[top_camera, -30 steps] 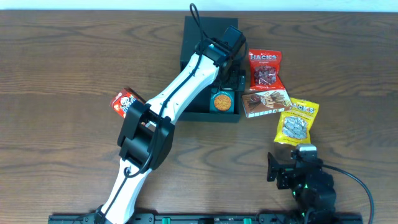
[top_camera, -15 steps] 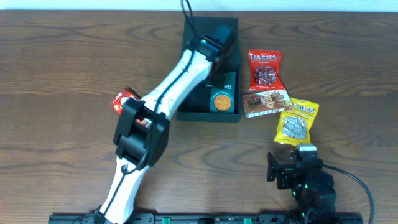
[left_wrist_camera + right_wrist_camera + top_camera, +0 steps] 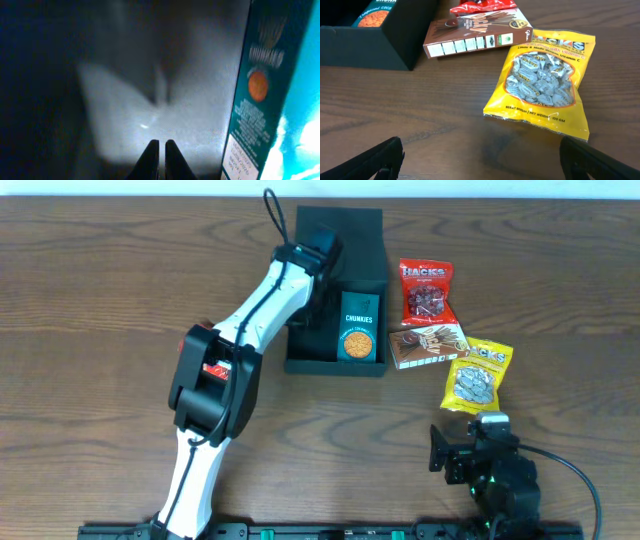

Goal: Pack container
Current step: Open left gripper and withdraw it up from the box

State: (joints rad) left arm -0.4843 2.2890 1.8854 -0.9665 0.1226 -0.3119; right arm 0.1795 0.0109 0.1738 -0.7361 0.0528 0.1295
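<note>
The dark container point(image 3: 330, 367) stands open at the back middle of the table, its lid flap raised behind. A teal Chunkies carton point(image 3: 359, 327) lies inside it on the right side. My left gripper point(image 3: 160, 150) reaches into the container's left half with its fingers shut together and nothing between them. In that view the carton point(image 3: 260, 90) stands apart to the right, above the lit container floor point(image 3: 125, 110). My right gripper point(image 3: 480, 160) hovers wide open over bare wood near the table's front, short of a yellow snack bag point(image 3: 545, 80).
Right of the container lie a red snack bag point(image 3: 426, 290), a brown stick-biscuit box point(image 3: 428, 343) and the yellow bag point(image 3: 477, 375). Another red pack point(image 3: 212, 368) peeks out from under the left arm. The container's wall point(image 3: 375, 45) is at far left in the right wrist view.
My left gripper has swung left off the Chunkies carton and shut its jaws empty. The carton stays in the container, now fully uncovered. The right arm has not moved.
</note>
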